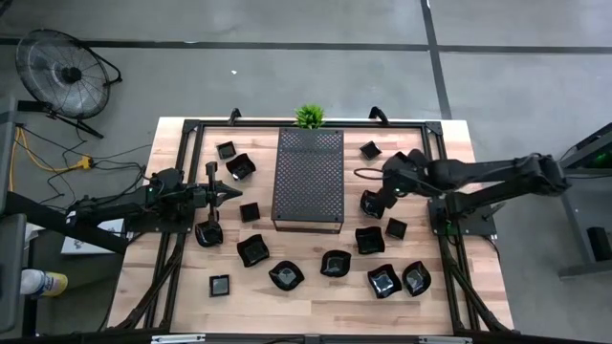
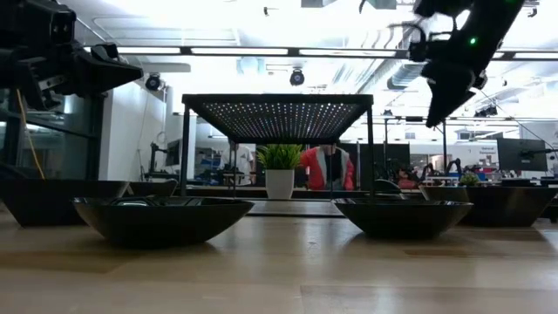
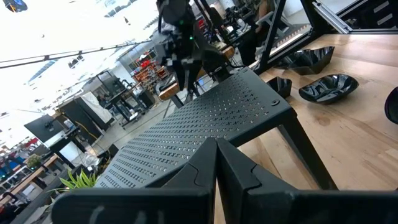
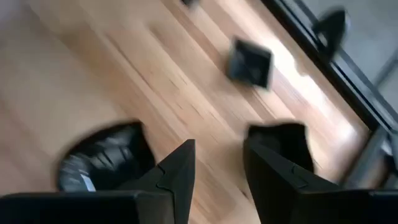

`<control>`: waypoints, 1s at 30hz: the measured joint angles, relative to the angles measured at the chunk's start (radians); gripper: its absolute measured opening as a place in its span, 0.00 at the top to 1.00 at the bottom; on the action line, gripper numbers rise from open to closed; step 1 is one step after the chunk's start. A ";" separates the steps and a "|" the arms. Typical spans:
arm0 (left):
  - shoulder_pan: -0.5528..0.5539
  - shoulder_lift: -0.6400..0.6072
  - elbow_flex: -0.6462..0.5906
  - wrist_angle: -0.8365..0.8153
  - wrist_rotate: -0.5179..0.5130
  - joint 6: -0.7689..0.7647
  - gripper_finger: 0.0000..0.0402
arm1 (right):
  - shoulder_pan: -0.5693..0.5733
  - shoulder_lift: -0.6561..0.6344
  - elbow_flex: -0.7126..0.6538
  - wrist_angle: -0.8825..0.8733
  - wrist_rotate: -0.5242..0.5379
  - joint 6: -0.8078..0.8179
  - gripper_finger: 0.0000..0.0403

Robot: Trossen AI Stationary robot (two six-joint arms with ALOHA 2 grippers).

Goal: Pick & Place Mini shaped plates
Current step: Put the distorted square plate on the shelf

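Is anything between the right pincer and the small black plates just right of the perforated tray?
Nothing visible. The right pincer, open and empty, hangs over bare wood with a rounded plate and a square plate in plain sight ahead. The tray stands off to one side.

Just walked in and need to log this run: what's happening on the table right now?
Two arms work over a wooden table scattered with mini shaped plates. The perforated tray stands in the middle, with no plate showing on it. The right gripper hangs empty, fingers open, above the plates right of the tray, seemingly about to pick one. The left gripper waits left of the tray, fingers shut, holding nothing. A small green plant stands at the far edge.
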 joint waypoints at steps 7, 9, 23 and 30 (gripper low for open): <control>0.000 0.000 0.000 0.000 0.000 0.000 1.00 | -0.118 0.100 0.025 -0.098 -0.098 -0.001 0.64; 0.000 0.000 0.000 0.000 0.000 0.000 1.00 | -0.149 0.124 0.023 -0.113 -0.114 -0.015 0.60; 0.000 0.000 0.000 0.000 0.000 0.000 1.00 | -0.327 0.264 0.022 -0.117 -0.200 -0.107 0.46; 0.000 0.000 0.000 0.000 0.000 0.000 1.00 | -0.399 0.343 0.022 -0.078 -0.205 -0.189 0.46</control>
